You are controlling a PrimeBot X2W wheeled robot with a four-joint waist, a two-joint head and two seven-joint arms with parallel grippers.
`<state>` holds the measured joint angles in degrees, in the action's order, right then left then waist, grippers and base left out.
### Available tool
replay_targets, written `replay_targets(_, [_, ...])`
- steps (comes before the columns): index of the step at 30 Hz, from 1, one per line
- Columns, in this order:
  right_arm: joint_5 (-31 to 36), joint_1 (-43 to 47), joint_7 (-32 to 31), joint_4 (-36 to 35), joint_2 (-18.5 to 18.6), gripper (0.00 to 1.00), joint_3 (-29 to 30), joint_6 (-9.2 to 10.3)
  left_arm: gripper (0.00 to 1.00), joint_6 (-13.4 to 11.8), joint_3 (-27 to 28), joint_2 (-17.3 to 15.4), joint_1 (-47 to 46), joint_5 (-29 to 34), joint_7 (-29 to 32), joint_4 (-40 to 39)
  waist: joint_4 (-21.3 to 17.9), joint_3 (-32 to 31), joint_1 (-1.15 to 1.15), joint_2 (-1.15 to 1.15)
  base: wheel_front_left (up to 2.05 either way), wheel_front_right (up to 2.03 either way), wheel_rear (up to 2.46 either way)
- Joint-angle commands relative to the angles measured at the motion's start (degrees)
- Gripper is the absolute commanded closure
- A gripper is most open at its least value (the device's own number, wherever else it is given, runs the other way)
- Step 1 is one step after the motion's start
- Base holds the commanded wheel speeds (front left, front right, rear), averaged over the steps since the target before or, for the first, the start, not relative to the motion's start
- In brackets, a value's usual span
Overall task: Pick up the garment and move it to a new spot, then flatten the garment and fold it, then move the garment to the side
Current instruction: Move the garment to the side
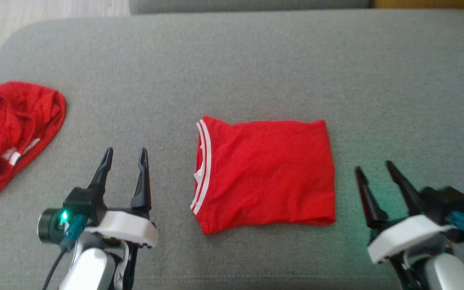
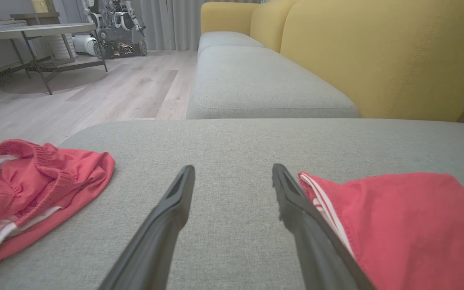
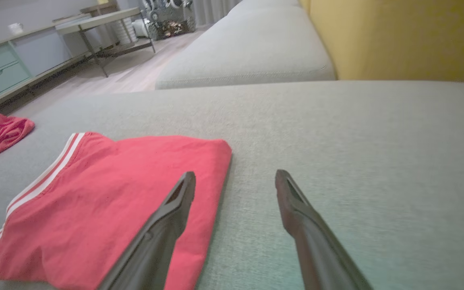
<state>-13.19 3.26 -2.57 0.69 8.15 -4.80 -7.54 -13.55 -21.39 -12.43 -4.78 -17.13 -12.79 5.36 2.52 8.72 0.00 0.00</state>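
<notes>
Folded red shirt point(image 1: 268, 173) lies flat at mid grey sofa cushion point(image 1: 256, 60), between your two end effectors, its slightly longer axis running left to right. Left end effector point(image 1: 126, 155): fingers spread wide, holding nothing, near the white-striped trim point(image 1: 201, 161). Right end effector point(image 1: 373, 166): likewise wide open and empty, just beside the plain folded edge, and the nearer of the two. Crumpled red garment point(image 1: 14, 129) lies well apart at far left. Judged remaining step: moving the shirt aside, which calls for an inward reach from either flank.
</notes>
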Motion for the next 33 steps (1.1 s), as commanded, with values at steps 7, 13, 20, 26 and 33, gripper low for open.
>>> replay_targets(7, [-1.91,-9.34,0.56,9.58,1.79,0.00,-6.94,0.05,0.00,1.08,1.28,0.80,-6.85,1.20,-1.47,-0.52,2.95,6.78,0.00,0.00,0.00,0.00,0.00])
replay_targets(13, [-3.79,-13.50,-1.93,18.21,2.10,0.00,-9.75,0.05,0.00,1.47,1.62,1.57,-8.57,1.30,-1.95,0.72,3.62,8.19,0.00,0.00,0.00,0.00,0.00])
replay_targets(20, [-5.80,-14.86,-5.23,19.95,3.55,1.00,-11.75,0.05,0.00,1.25,2.67,1.46,-8.73,1.84,-2.14,1.21,2.27,8.52,0.00,0.00,0.00,0.00,0.00])
replay_targets(26, [-5.12,-15.45,-4.96,16.83,4.83,1.00,-11.09,0.05,0.00,1.33,3.33,0.89,-8.78,2.64,-2.18,0.31,-1.40,8.58,0.00,0.00,0.00,0.00,0.00])
replay_targets(33, [-4.97,-16.95,-4.99,14.93,5.94,1.00,-12.15,0.05,0.00,1.39,3.63,-0.53,-8.70,3.40,-2.16,-1.48,-9.79,8.81,0.00,0.00,0.00,0.00,0.00])
